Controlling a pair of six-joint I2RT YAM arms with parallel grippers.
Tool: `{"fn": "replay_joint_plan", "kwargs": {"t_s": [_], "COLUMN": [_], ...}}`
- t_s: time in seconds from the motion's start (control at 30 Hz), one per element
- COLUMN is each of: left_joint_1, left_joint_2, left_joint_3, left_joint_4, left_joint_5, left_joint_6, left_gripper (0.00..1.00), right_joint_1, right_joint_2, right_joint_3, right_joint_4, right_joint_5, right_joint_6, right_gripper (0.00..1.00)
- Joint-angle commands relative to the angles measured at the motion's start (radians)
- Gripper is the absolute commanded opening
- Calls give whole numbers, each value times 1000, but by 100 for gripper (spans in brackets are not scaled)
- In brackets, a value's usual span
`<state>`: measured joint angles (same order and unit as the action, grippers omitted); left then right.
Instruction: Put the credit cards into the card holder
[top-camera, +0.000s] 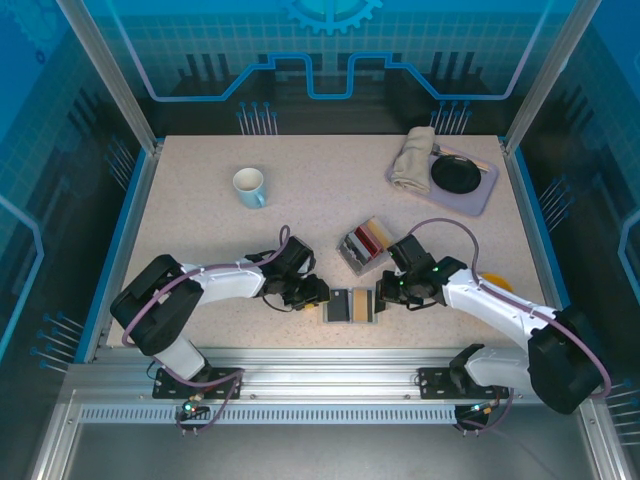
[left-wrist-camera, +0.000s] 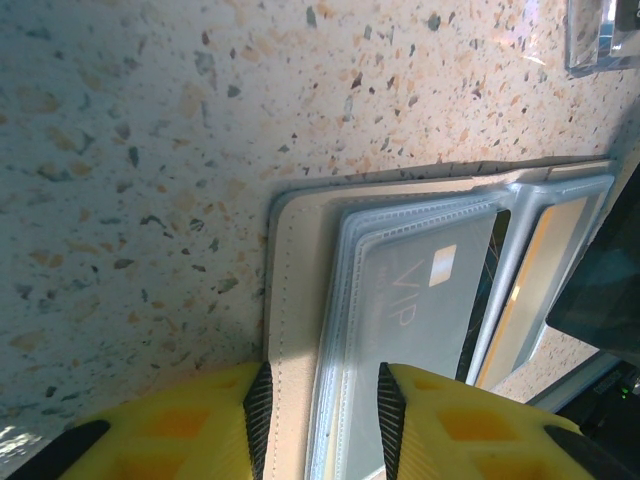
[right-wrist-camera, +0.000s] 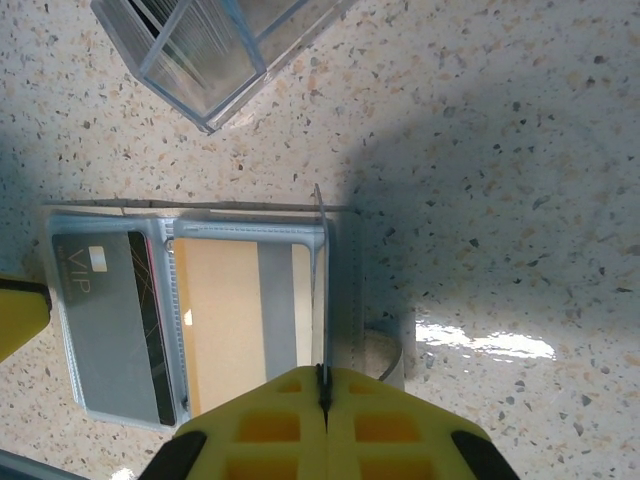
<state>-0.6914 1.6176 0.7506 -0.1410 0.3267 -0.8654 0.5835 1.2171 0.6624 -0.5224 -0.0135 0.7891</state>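
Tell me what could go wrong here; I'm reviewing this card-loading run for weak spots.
The right end effector is shut on one thin clear sleeve of the card holder; it might slip or crease. The left end effector straddles the holder's edge, so opposing pulls could drag it. The clear box of spare cards sits close behind, easy to bump.

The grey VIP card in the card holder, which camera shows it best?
The left wrist view: the grey VIP card sits large behind a clear sleeve, lettering readable. The right wrist view shows the whole card, smaller, at the holder's left side. In the top external view the card holder is tiny, so the card is just a small dark grey rectangle.
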Motion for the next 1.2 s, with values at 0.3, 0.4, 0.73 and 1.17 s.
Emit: {"fn": "replay_joint_plan", "kwargs": {"t_s": [0.3, 0.4, 0.73, 1.17], "left_joint_1": [-7, -7, -7, -7], "left_joint_2": [-14, -15, -5, -13], "left_joint_3": [-9, -9, -7, -10], "left_joint_4": [0, 3, 7, 1], "left_joint_5": [4, 4, 11, 3], "left_joint_6": [-13, -16, -15, -15], "left_gripper": [37, 37, 37, 36], "right_joint_1": [-7, -7, -4, 5], "right_joint_2": [-34, -17, 32, -2], "right_joint_3": [17, 7, -28, 7], "right_joint_4": [-35, -19, 49, -34], "right_joint_5": [17, 11, -26, 38], "right_joint_6": [-36, -35, -31, -99], "right_gripper": [5, 5, 5, 5]}}
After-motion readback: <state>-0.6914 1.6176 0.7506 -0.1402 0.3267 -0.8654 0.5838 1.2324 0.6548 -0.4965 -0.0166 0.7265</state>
